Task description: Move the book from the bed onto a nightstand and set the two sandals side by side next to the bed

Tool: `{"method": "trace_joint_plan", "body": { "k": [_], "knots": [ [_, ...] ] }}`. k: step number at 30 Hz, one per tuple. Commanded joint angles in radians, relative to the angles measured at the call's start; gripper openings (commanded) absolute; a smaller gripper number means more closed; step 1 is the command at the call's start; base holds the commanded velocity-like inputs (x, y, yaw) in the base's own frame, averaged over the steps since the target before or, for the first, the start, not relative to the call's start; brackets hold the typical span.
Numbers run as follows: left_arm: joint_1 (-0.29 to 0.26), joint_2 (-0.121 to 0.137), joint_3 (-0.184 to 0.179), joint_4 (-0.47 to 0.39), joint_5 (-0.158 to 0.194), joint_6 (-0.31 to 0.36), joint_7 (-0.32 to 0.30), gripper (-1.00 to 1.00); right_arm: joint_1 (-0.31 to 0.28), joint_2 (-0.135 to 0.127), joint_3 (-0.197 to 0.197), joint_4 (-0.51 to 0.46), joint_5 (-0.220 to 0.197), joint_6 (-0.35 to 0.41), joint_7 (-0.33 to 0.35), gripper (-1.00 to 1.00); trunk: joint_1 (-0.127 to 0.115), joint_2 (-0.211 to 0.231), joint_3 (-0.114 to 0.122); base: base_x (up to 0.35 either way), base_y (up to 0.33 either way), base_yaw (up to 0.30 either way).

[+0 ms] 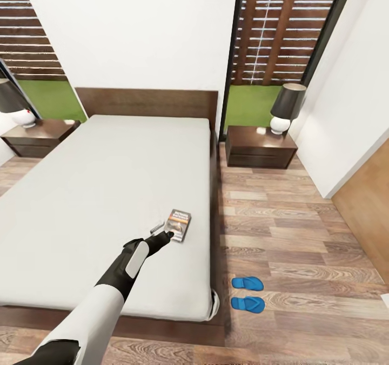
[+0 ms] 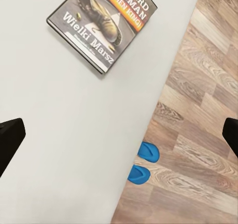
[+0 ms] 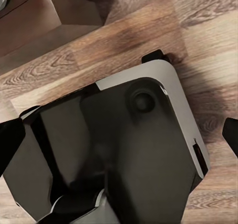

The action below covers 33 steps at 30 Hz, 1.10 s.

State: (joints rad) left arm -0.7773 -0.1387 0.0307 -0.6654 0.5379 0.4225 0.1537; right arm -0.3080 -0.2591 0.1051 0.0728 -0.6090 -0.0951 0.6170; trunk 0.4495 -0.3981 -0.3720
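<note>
Starting at the left of your head view, one nightstand (image 1: 38, 134) sits beside the bed's head corner with a white lamp (image 1: 16, 106) on its top. The bed (image 1: 97, 192) runs across the middle, its pale mattress bare apart from the book (image 1: 179, 224), which lies flat near the mattress's right edge, toward the foot end. Your left arm reaches out over the mattress from the foot side, and the left end effector (image 1: 160, 233) hovers just beside the book's near edge, apart from it as far as you can see. In the left wrist view its two dark fingertips (image 2: 10, 142) stand wide apart at opposite sides of the picture with nothing between them, the book (image 2: 102, 24) lying ahead on the mattress and not gripped. Further right, on the wood floor (image 1: 302, 230) next to the bed's right edge near the foot corner, the two blue sandals (image 1: 248, 293) lie side by side, close together but not touching; you also catch them in the left wrist view (image 2: 143, 163). Beyond them, at the bed's head end on the right, stands the second nightstand (image 1: 260, 147) with another lamp (image 1: 285, 109) on it. Your right end effector (image 3: 119, 134) is spread wide too, empty, its fingertips (image 3: 11, 144) pointing down at the robot's own dark base (image 3: 119, 159) and floor.
</note>
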Motion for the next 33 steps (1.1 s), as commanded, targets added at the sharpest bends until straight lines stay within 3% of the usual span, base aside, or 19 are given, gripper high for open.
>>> {"method": "trace_joint_plan", "body": {
  "k": [1,30,33],
  "knots": [
    [0.000,-0.001,0.003,-0.002,0.011,0.005,0.006,1.00,-0.002,0.000,0.008,0.005,-0.006,-0.008,0.006,1.00,0.000,-0.002,-0.003,0.000,0.000,0.000],
    [0.000,-0.001,0.002,-0.002,0.011,0.005,0.006,1.00,-0.002,-0.003,0.007,0.005,-0.006,-0.008,0.006,1.00,0.000,-0.002,-0.049,0.000,0.000,0.000],
    [0.000,-0.001,0.002,-0.002,0.011,0.005,0.006,1.00,-0.002,-0.037,0.005,0.005,-0.007,-0.008,0.005,1.00,0.000,-0.002,-0.054,0.000,0.000,0.000]
  ]
}}
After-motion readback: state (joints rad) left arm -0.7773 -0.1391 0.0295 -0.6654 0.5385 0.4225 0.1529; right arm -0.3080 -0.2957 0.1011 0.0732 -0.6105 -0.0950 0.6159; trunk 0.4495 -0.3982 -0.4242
